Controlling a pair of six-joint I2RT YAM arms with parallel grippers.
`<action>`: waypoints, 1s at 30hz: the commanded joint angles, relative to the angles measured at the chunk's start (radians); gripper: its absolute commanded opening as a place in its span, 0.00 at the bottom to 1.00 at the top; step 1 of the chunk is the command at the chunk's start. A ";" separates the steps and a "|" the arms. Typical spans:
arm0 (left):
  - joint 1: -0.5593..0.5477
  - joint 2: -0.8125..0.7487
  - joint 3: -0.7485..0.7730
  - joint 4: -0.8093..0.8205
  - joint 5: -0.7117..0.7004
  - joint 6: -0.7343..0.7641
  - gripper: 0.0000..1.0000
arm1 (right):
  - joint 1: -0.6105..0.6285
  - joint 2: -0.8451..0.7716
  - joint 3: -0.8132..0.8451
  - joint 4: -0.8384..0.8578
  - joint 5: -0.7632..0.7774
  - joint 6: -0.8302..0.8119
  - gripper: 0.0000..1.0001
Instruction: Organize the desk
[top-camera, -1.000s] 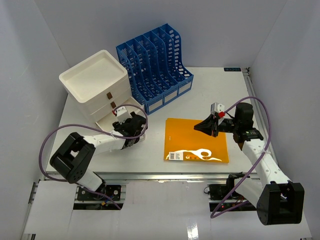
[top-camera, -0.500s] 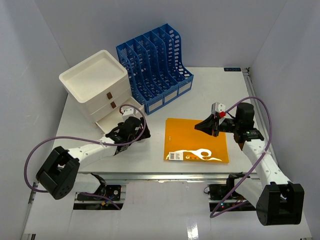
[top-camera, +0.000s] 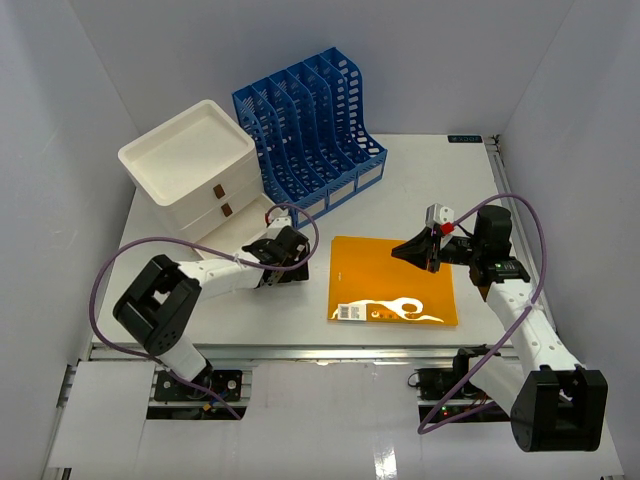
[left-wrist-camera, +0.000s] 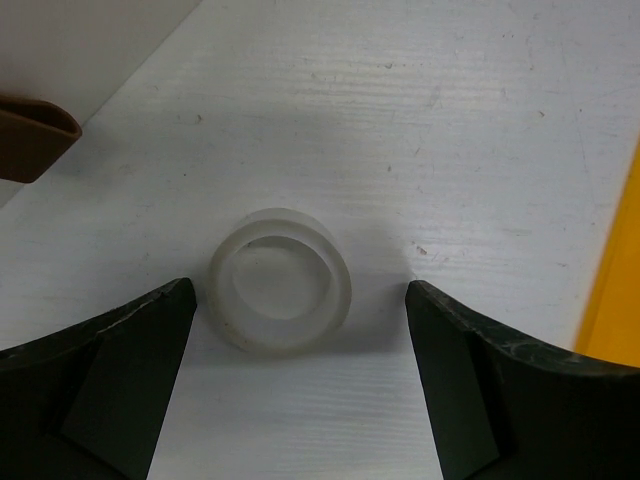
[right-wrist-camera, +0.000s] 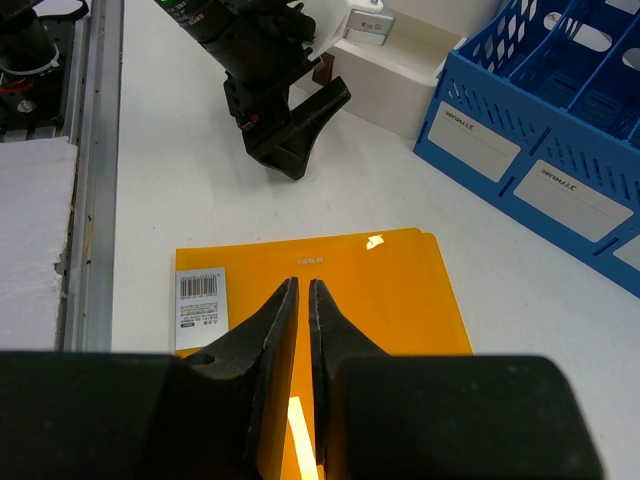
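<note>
Translucent ring (left-wrist-camera: 280, 279), orange folder (left-wrist-camera: 617, 268) on desk (left-wrist-camera: 400, 100)

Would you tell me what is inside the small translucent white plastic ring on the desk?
The translucent white plastic ring holds nothing; pale surface shows in its middle. Its wall hides the desk beneath.

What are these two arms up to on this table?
They are tidying the desk. The left gripper is open, with a finger on either side of a small translucent ring that lies on the desk near the white drawer box. It is not yet squeezing the ring. The right gripper is shut and empty, and hovers over an orange folder lying flat. A blue file rack stands at the back.
</note>
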 joint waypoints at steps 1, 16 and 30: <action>-0.002 0.063 0.035 -0.043 -0.056 -0.021 0.91 | -0.009 -0.020 0.000 0.025 -0.024 0.003 0.15; -0.069 -0.027 0.041 -0.067 -0.118 -0.035 0.24 | -0.009 -0.024 0.001 0.022 -0.024 0.000 0.15; 0.022 -0.262 0.107 -0.140 -0.455 0.075 0.20 | -0.009 -0.018 0.004 0.008 -0.019 -0.017 0.15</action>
